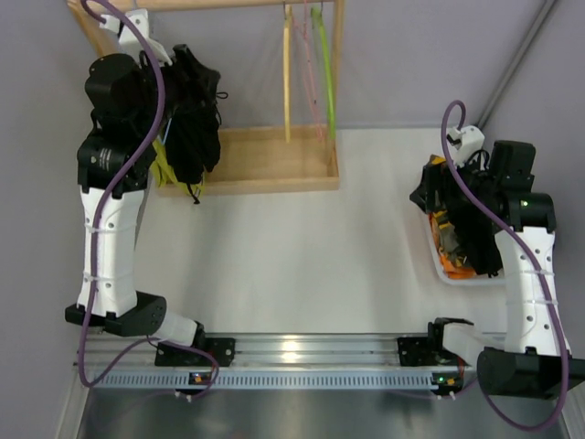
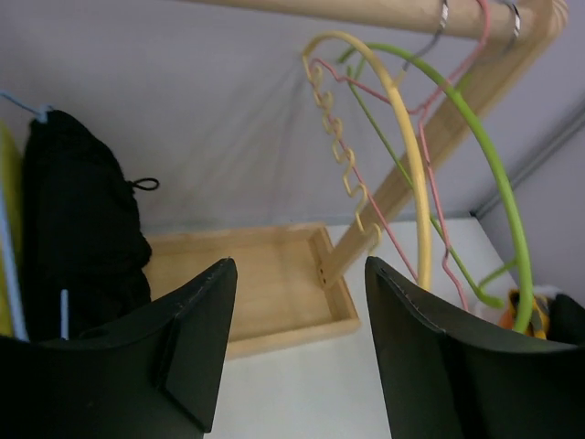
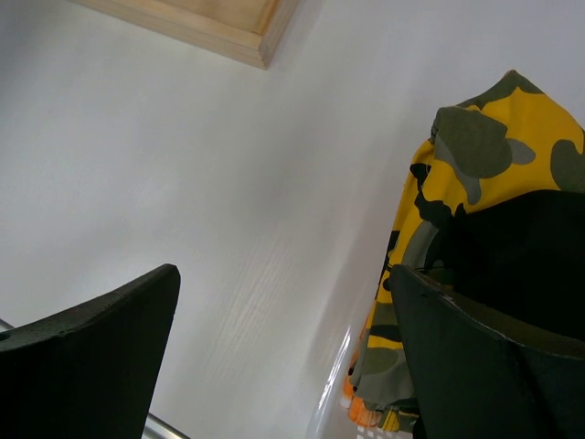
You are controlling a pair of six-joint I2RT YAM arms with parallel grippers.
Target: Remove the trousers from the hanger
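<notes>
**Left arm.** The left end effector is raised at the left end of the wooden rack. It is partly open, and no object lies between its fingers. In the top view the wrist sits just beside the trousers. Whether it touches them cannot be determined.

**Task items.** The trousers hang bunched at the left end of the rack, above its tray. They remain on the hanger. Only short lengths of the hanger's light-blue wire are visible, at the top of the black fabric. A drawstring loop projects from the right edge of the trousers. A yellow-green garment hangs just beside the trousers, on their left.

**Other hangers.** A yellow hanger, a pink hanger and a green hanger hang bare at the right end of the rail. They are well apart from the trousers.

**Right arm.** The right end effector is at the right side of the surface, beside a white bin. It is wide open and holds nothing. A camouflage garment and black cloth lie in the bin, next to the right finger.
</notes>
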